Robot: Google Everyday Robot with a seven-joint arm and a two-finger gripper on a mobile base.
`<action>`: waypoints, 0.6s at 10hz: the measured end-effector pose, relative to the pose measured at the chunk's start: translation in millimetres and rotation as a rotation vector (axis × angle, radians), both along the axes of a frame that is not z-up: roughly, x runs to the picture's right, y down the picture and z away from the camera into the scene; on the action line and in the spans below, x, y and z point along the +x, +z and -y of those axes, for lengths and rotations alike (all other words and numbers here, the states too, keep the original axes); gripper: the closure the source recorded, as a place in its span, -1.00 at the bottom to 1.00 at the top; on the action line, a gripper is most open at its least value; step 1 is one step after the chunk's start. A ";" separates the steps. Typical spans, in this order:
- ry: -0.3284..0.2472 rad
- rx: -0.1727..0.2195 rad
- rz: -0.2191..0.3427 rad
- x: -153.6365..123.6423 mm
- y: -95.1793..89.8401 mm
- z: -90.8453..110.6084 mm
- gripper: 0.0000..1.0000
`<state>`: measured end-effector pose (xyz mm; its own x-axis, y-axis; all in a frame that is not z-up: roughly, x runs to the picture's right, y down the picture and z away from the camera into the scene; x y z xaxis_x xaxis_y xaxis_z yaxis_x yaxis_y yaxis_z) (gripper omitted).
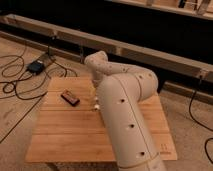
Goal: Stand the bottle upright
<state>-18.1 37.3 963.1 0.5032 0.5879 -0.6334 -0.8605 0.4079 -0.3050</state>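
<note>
The robot arm [125,125] rises from the near edge of the wooden slatted tabletop [65,135]. Its large cream link covers the middle and the right half of the tabletop. At the elbow the arm folds back toward the left and turns downward over the far half of the tabletop.

The gripper is hidden behind the large link, over the middle of the tabletop. Its jaws are spread wide apart. Whether it has hold of anything cannot be told.

The bottle [96,105] shows only as a small white piece at the left edge of the arm, near the centre of the tabletop. The rest is covered, so its attitude cannot be told.

A dark brown bar [70,97] lies flat to the left of the bottle, toward the far left corner, and the two are apart.

On the floor beyond the left edge, black cables [15,90] run to a small dark box [36,66]. A long pale rail [150,52] crosses the dark background.
</note>
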 end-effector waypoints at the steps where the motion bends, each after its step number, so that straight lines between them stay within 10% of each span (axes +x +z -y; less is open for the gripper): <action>1: -0.012 -0.001 -0.002 2.4 0.8 -1.1 -0.60; 6: -0.101 0.037 -0.051 22.6 7.2 10.0 -0.60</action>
